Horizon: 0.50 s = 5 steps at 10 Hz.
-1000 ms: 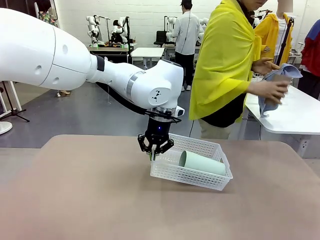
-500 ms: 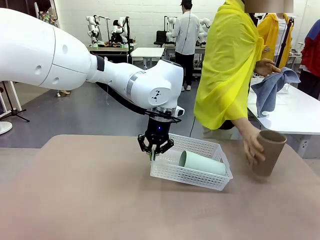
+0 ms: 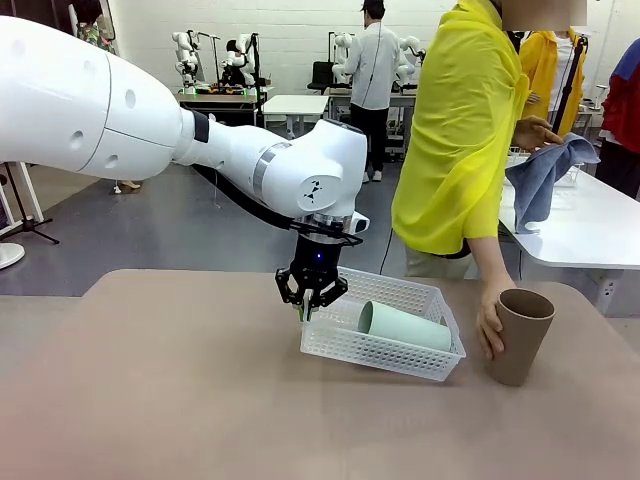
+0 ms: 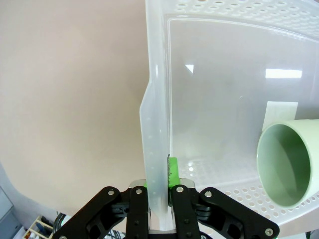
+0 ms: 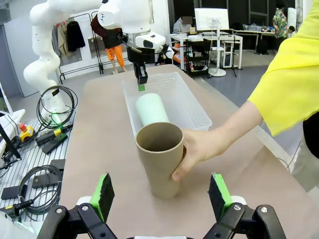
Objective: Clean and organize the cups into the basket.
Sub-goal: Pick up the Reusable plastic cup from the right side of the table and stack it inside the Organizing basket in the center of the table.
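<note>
The white basket sits tilted on the brown table, its left end lifted, with my left gripper shut on its left rim. A mint green cup lies on its side inside. The left wrist view shows my left gripper pinching the basket wall, with the mint cup's mouth at the right. A brown cup stands upright just right of the basket, a person's hand around it. My right gripper is open just short of this brown cup, the hand on the cup's left side.
A person in a yellow top stands at the table's far right corner. A blue cloth hangs from the person's other hand, in front of a white table. Cables lie on a rack beside my table's edge. Bare tabletop stretches left of the basket.
The person turned from the back table and set the brown cup down on my table to the right of the basket, hand still on it. My left gripper and the basket have not moved.
</note>
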### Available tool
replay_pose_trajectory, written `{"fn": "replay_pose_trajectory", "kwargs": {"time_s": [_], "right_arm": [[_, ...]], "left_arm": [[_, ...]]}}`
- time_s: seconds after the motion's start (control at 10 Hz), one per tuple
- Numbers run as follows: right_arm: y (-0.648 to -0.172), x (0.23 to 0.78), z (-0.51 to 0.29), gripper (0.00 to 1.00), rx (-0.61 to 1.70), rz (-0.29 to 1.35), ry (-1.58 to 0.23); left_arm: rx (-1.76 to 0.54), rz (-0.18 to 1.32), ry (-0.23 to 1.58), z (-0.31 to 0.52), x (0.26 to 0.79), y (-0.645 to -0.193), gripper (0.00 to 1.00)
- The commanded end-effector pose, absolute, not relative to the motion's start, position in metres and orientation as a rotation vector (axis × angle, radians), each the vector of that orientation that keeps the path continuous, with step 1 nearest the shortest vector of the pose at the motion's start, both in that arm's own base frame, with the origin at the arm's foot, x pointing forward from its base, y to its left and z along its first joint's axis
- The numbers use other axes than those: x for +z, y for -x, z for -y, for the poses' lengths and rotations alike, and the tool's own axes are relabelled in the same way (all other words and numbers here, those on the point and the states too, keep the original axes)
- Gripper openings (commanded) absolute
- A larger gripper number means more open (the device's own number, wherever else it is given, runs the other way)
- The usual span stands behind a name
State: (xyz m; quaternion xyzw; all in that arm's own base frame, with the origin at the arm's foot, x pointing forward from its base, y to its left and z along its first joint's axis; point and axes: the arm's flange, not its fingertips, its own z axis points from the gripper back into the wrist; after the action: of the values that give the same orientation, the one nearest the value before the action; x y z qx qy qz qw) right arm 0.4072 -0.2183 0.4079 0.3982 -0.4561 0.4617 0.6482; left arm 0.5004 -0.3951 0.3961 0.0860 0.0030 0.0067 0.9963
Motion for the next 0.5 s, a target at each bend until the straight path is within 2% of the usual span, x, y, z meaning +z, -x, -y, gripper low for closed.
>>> {"fn": "replay_pose_trajectory", "kwargs": {"time_s": [0.0,0.3,0.4], "right_arm": [[-0.407,0.408,0.219,1.00,1.044,1.041,-0.923],[-0.407,0.408,0.218,1.00,1.050,1.037,-0.905],[-0.419,0.384,0.212,1.00,1.150,0.959,-0.977]], "left_arm": [[0.010,-0.001,-0.159,0.392,0.395,-0.498,0.00],[0.010,-0.001,-0.159,0.392,0.395,-0.498,0.00],[0.010,-0.001,-0.159,0.392,0.395,-0.498,0.00]]}}
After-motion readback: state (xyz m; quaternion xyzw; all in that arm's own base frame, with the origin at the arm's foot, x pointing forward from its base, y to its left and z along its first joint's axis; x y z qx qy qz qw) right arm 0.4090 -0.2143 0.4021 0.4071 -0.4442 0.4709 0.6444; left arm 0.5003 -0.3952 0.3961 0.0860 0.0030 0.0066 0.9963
